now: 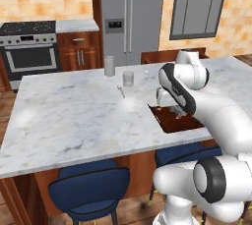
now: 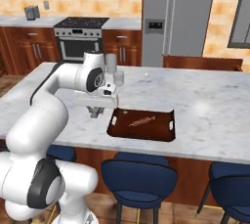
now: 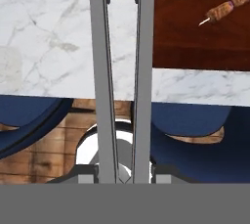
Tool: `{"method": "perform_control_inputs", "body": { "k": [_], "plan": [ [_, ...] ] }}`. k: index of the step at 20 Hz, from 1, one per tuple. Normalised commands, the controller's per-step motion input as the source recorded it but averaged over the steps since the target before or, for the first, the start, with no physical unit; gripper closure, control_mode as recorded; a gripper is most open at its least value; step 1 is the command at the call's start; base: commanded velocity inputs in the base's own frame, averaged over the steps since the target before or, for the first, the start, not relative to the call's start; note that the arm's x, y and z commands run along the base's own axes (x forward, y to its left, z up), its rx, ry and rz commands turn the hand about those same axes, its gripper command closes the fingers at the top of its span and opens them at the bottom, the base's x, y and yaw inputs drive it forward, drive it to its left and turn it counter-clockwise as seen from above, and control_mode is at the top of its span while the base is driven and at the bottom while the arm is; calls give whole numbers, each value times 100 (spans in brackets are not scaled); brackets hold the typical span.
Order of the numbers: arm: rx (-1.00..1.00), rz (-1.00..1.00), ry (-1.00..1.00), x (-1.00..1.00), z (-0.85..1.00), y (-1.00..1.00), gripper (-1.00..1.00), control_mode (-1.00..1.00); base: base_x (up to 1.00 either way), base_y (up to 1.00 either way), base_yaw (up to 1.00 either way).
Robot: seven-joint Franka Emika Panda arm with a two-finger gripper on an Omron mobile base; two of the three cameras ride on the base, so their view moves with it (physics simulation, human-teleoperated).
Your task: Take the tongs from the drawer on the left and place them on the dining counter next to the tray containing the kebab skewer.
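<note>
The tongs [image 3: 122, 71] are held clamped between the fingers of the gripper [image 3: 122, 179], their two thin grey arms running straight out from the fingertips, as seen in the hand view. The gripper [image 2: 95, 112] is poised low over the near edge of the counter [image 2: 215, 115], just beside the tray's [image 2: 161, 132] short end. The tray is seen lying flat on the marble immediately to one side of the gripper, and the skewer [image 2: 142, 121] is seen resting inside it, beyond the gripper's side of the tray. In the hand view, the tray's [image 3: 195, 47] dark brown floor is shown right next to the tongs' arms, with the skewer [image 3: 225, 9] lying apart from them near the far corner. The counter's [image 3: 49, 37] marble is shown on the other side of the tongs and beneath them, and its edge is crossed by the tongs, with a blue stool [image 3: 188, 140] visible below.

Farther across the counter from the gripper [image 1: 174, 110], a tall cup [image 1: 109, 65], a shorter glass [image 1: 128, 78] and a tiny silvery utensil [image 1: 120, 90] are seen standing well apart from the tray [image 1: 170, 123].
</note>
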Motion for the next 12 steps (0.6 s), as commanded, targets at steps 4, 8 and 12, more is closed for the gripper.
{"method": "perform_control_inputs", "body": {
  "k": [4, 8, 12],
  "plan": [
    [0, 0, 0, 0, 0, 0, 100, 100, 42, 0, 21],
    [0, 0, 0, 0, 0, 0, 100, 100, 0, 0, 0],
    [0, 0, 0, 0, 0, 0, 100, 100, 0, 0, 0]
  ]
}}
